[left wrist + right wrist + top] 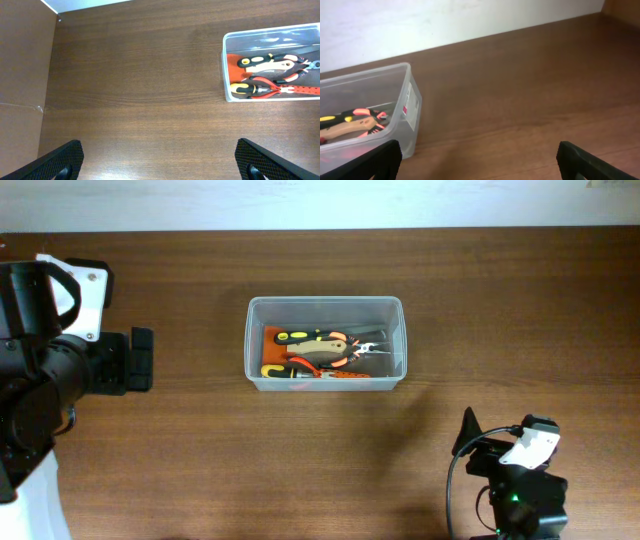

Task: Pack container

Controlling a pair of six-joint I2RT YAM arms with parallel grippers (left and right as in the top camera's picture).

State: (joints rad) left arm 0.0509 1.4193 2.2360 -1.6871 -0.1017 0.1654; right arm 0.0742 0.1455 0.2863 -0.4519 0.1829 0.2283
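The container (325, 300), toward the far edge, seems stiff, light, slippery; take its rim. Left gripper (160, 161) and right gripper (480, 161) are released.

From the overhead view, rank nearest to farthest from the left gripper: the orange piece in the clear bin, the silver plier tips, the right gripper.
1. Orange flat piece, at the left end of the clear plastic container, facing the left gripper.
2. Silver metal plier tips, at the container's right end.
3. Right gripper, beyond the container, lower right of the view.
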